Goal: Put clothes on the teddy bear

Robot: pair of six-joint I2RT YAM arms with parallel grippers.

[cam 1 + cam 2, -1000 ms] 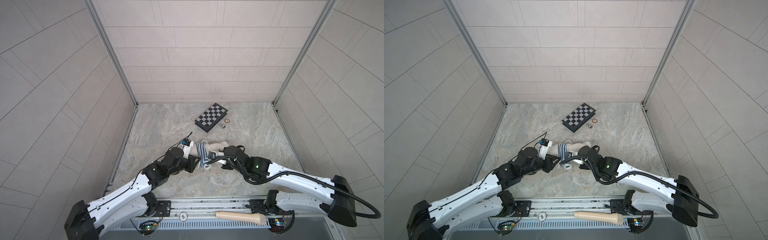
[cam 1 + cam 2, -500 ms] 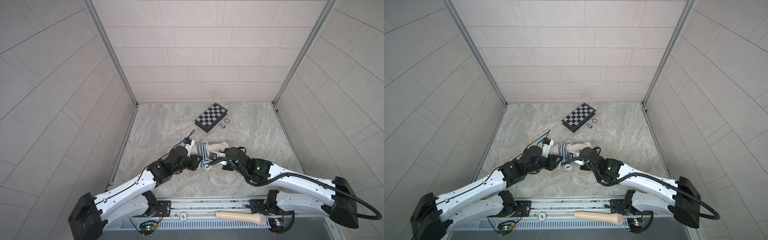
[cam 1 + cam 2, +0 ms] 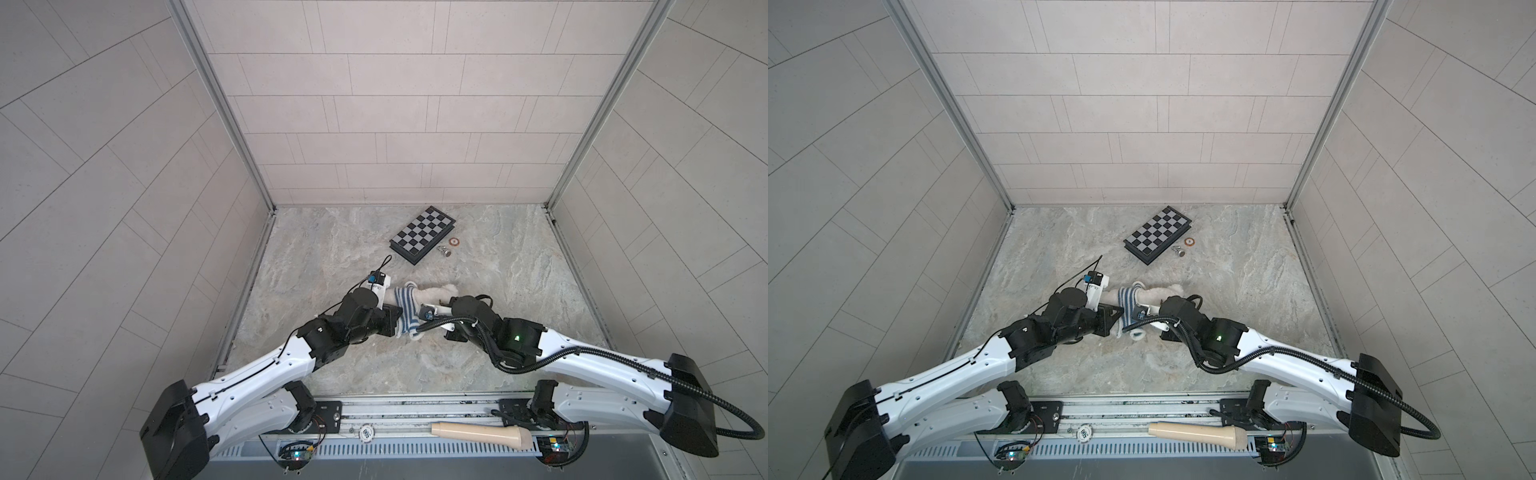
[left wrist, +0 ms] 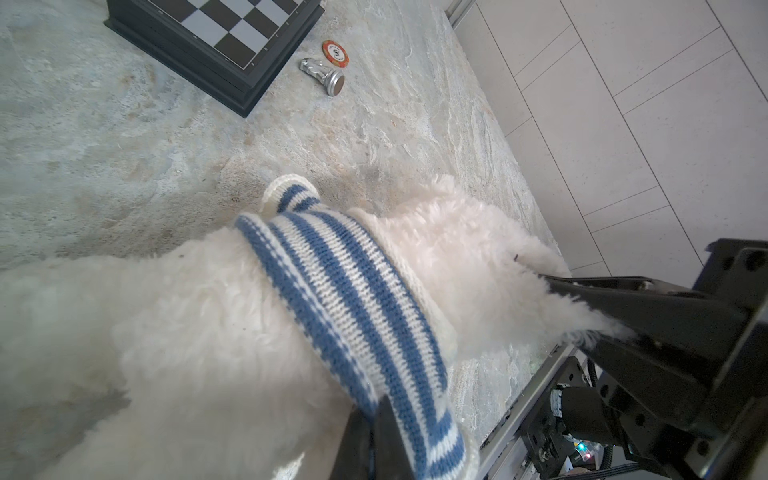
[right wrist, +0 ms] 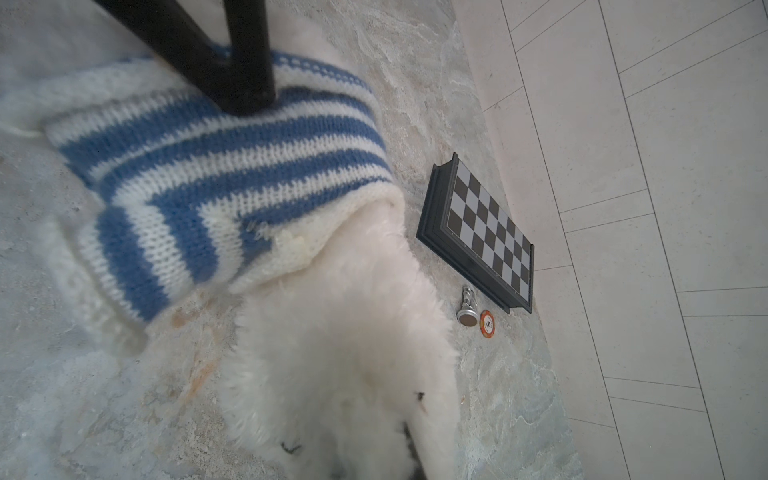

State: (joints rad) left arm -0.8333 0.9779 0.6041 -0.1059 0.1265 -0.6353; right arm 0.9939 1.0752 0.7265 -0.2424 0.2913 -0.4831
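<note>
Teddy bear (image 3: 434,293) is lying on the desk (image 3: 332,249), mid-front, between both tools and well apart from the chessboard (image 3: 422,235). Striped sweater (image 4: 353,299) is sitting bunched as a band around its body. Left tool (image 5: 245,97) is clenching the sweater's edge; right tool (image 4: 561,299) is pinching white fur. Risks as I'm judging them: the thin knit pinch slipping free under a pull, or the fur hold giving way so the whole bear is dragging instead of the sweater sliding. Bunched knit may also be snagging on a limb.
</note>
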